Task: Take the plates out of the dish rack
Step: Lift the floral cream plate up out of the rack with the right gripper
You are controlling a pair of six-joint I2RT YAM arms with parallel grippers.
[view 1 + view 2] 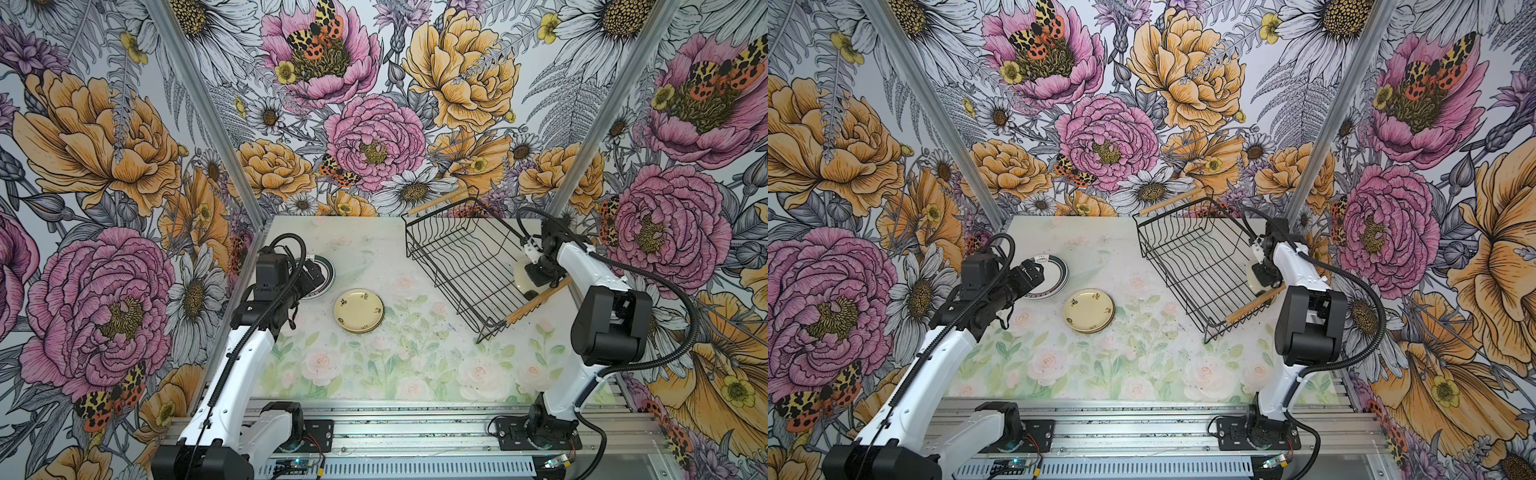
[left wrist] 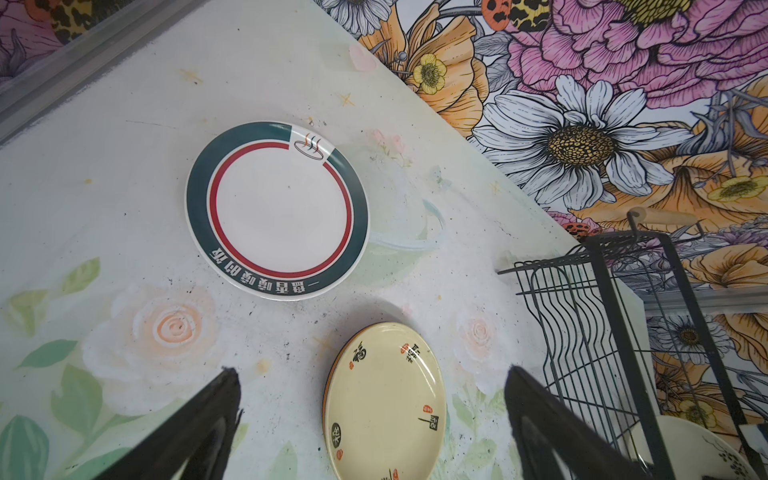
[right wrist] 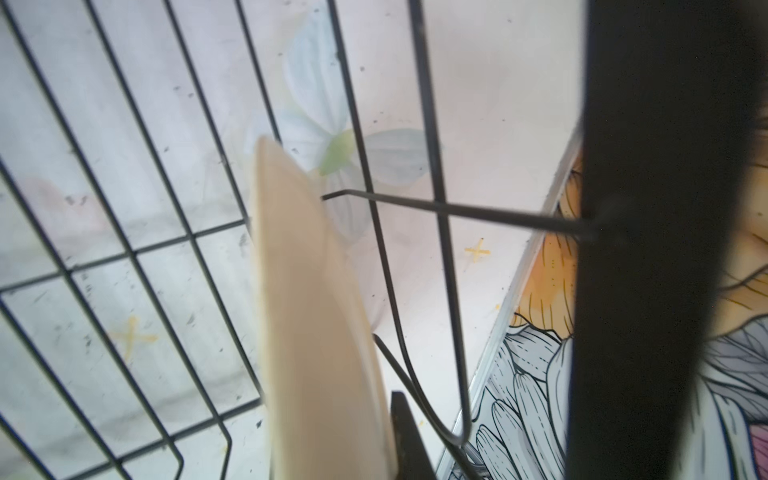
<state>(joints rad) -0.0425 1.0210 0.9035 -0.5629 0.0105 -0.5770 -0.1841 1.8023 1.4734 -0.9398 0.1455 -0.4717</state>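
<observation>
With the right gripper [image 1: 530, 277] clamped on the cream plate [image 3: 307, 311] inside the rack [image 1: 539, 301], and the left gripper [image 2: 370, 386] wide open and empty, lifting askew could snag and drag the rack.

The black wire rack [image 1: 461, 257] with two wooden rod handles sits askew at the far right of the surface [image 1: 374, 249], and one pale plate [image 3: 307, 311] stands on edge at its near end, beside the near handle. A white plate [image 2: 276, 210] with a dark green rim and a red ring lies flat at the left. Near the middle lies a stack [image 1: 358, 309] topped by a cream plate with small dark motifs.
</observation>
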